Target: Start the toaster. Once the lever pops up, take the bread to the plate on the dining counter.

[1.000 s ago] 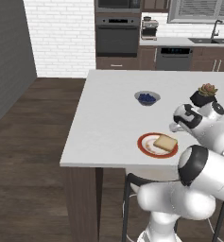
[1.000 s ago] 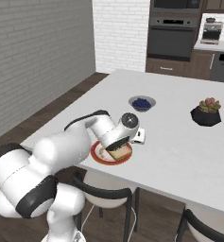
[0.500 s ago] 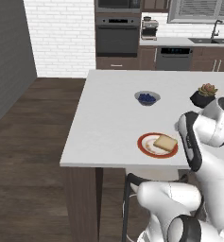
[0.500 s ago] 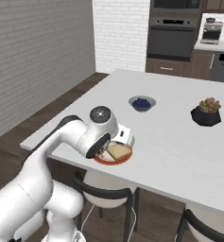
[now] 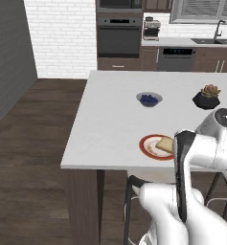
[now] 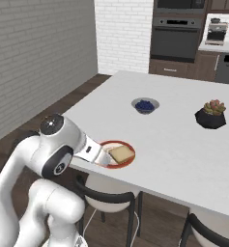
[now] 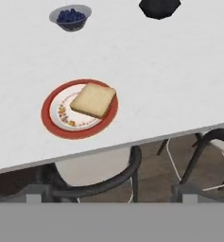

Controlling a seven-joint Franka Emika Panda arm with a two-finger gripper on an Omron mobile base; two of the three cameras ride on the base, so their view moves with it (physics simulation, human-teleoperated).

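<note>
Inspection of the dining counter point(image 7: 179, 85), taken left to right in the hand view.

Plate point(image 7: 52, 124): sits near the counter's near edge, at about 9 o'clock of the view's centre. Red-orange rim fully visible on the left side.

Bread point(image 7: 93, 99): lies flat on the plate, shifted toward the plate's 2 o'clock, its far corner reaching over the rim. It touches nothing but the plate.

Bowl of blue berries point(image 7: 70, 17): at about 12 o'clock of the plate, well apart. Dark planter point(image 7: 159, 6): at about 1 o'clock, further still. Neither interferes.

Gripper point(image 6: 102, 157): seen in the right base view just at the plate's near-left rim, hanging off the counter edge. The fingers show at the bottom of the hand view; by the record the jaws stand fully apart, and nothing is held. From the gripper, the bread lies ahead at roughly 11 o'clock in the hand view, near but not in contact.

Judgement on the step in hand: delivery looks complete, so the step is the withdrawal. To do it well, keep the jaws spread and draw the hand back and up, away from the plate rim, without sweeping sideways across the bread's overhanging corner. The chair back point(image 7: 108, 182) below the edge wants clearance too.
</note>
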